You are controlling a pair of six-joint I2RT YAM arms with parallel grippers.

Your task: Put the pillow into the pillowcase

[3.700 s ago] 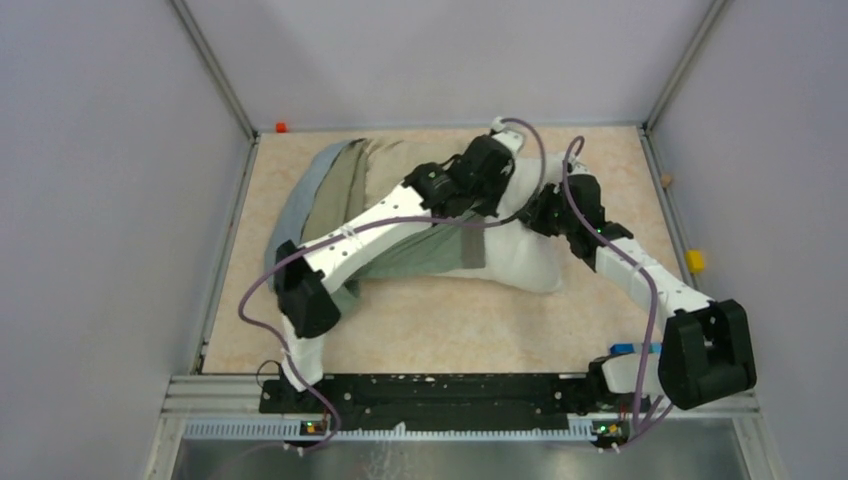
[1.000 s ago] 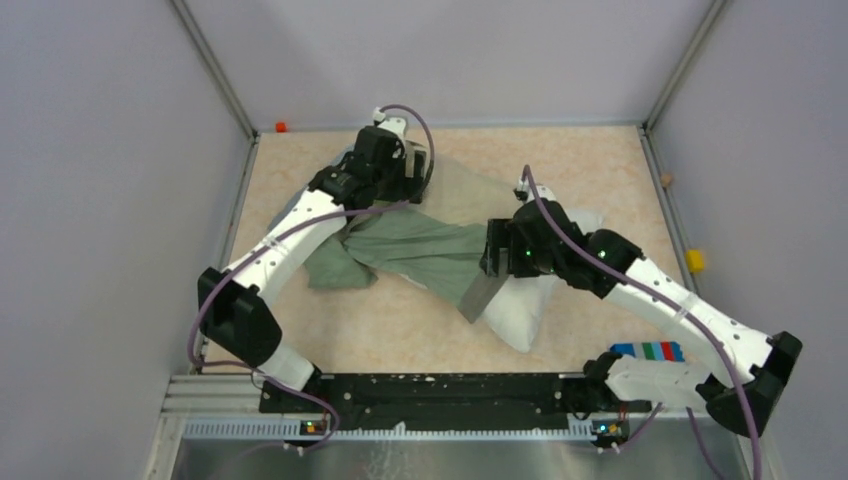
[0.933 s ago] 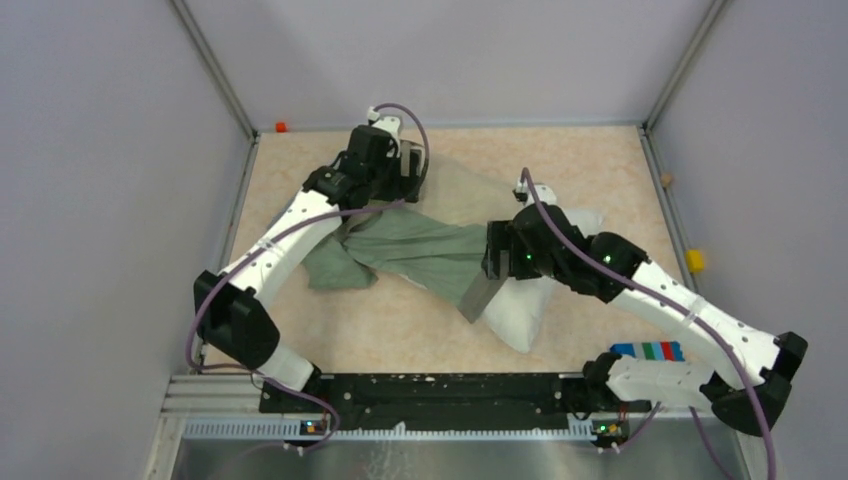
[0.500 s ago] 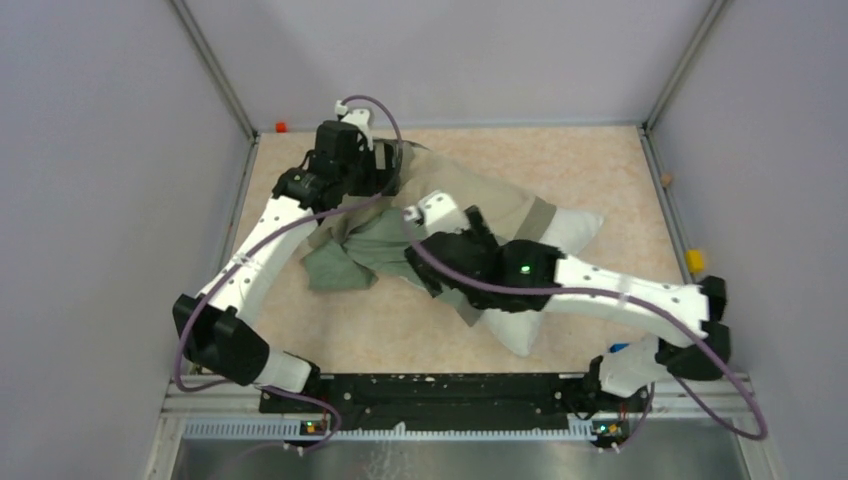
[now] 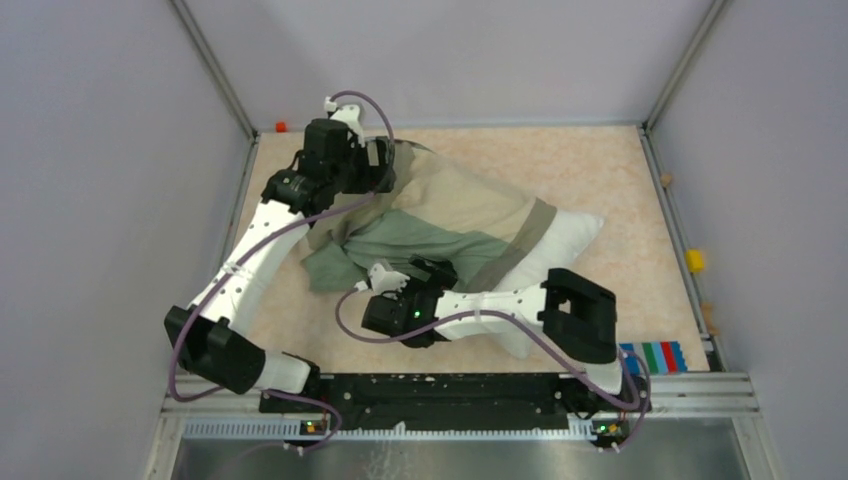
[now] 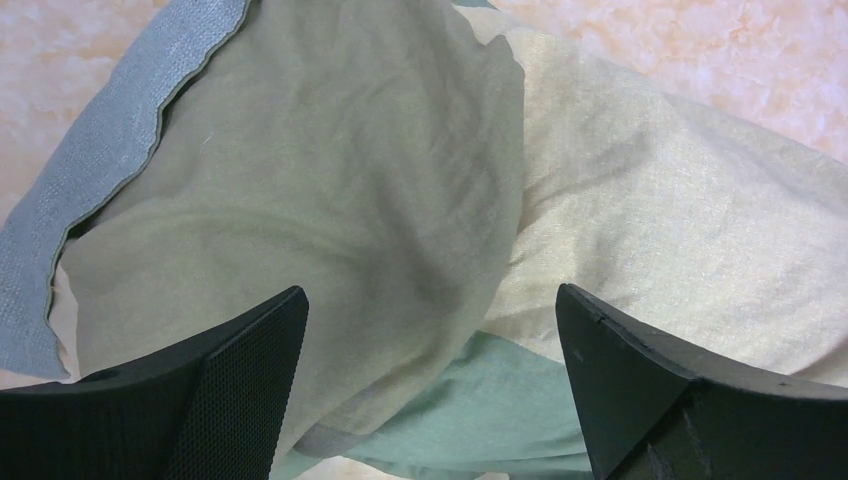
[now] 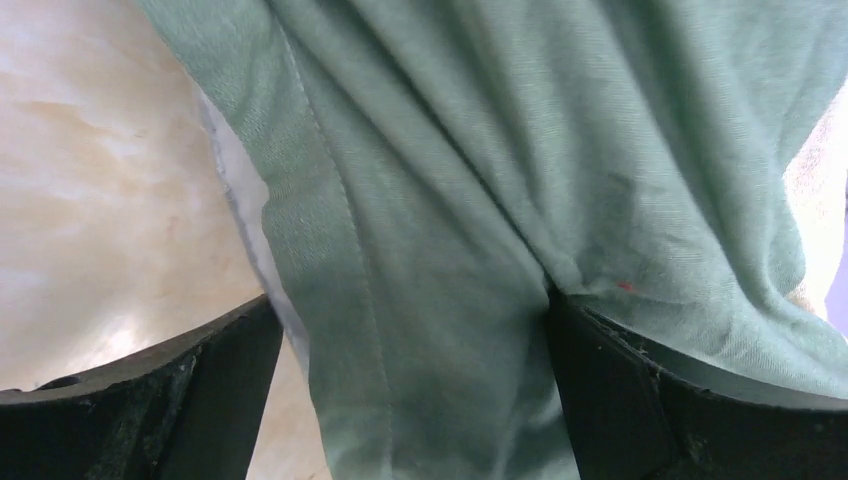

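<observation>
The pillow is laid slantwise at the middle of the counter. Most of it is covered by the grey-green pillowcase, and only its white right corner and near end are left bare. Open counter is seen beyond the pillow and to its right. Less room is left on its left side, where loose folds of cloth are bunched.

The left gripper is held over the pillow's far-left end, its fingers spread wide above the cloth, nothing pinched. The case's grey-blue hem is seen just beside it.

The right gripper is placed at the pillow's near edge, also spread, with green cloth lying between its fingers.

A card with coloured stripes is seen near-right of the pillow.

Compared with a second ago, the right arm has been swung from the pillow's right side to its near side, and the case has been drawn no further over the pillow.
</observation>
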